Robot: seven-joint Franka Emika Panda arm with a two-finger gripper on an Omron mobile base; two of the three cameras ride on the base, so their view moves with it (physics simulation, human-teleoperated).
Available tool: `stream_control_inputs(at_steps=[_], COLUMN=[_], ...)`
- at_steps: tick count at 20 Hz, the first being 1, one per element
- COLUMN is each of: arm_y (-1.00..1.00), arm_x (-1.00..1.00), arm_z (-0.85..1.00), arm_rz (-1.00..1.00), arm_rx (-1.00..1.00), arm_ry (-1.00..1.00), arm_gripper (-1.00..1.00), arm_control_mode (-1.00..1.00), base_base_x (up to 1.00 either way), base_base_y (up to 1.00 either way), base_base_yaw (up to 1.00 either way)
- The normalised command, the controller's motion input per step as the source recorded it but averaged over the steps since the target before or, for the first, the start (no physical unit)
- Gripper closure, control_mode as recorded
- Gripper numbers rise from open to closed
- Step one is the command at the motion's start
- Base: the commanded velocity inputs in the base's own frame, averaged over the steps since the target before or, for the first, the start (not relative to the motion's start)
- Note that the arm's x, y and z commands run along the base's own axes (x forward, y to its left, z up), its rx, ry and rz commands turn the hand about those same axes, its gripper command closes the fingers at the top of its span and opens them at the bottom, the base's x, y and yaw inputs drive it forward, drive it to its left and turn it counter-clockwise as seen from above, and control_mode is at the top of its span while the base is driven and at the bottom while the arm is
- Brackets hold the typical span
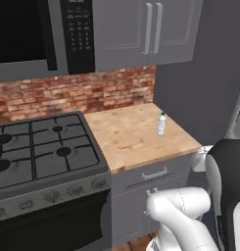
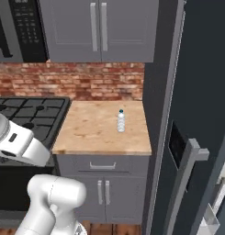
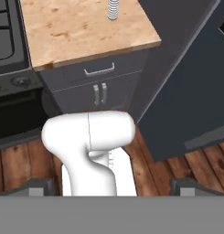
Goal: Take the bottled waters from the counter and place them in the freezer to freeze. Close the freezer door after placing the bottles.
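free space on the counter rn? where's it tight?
The counter is bare from the stove edge across to the bottle, front edge to brick wall. It is tight only right of the bottle, a narrow strip beside the freezer.

The counter (image 2: pixel 86 131) is matt, pale wood grain with darker flecks, the ribbed clear plastic bottle (image 2: pixel 120 121) standing on it looks faintly glossy, the wall (image 2: pixel 77 82) behind it is rough red brick, and the stove (image 1: pixel 40 147) beside it is dull black metal.
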Motion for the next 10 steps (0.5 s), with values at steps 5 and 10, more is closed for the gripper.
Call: stream_control_inputs(at_steps=[5, 10], arm_y=[0.00, 0.00], arm_x=[0.00, 0.00], arm_z=[0.00, 0.00], arm_rz=[0.00, 0.00], arm_rx=[0.00, 0.00], arm_ry=[0.00, 0.00], arm_gripper=[-1.00, -1.00], arm_control_mode=[1.00, 1.00], base_base_x=[0.48, 0.12], base_base_y=[0.42, 0.32], base_base_yaw=[-0.25, -0.09])
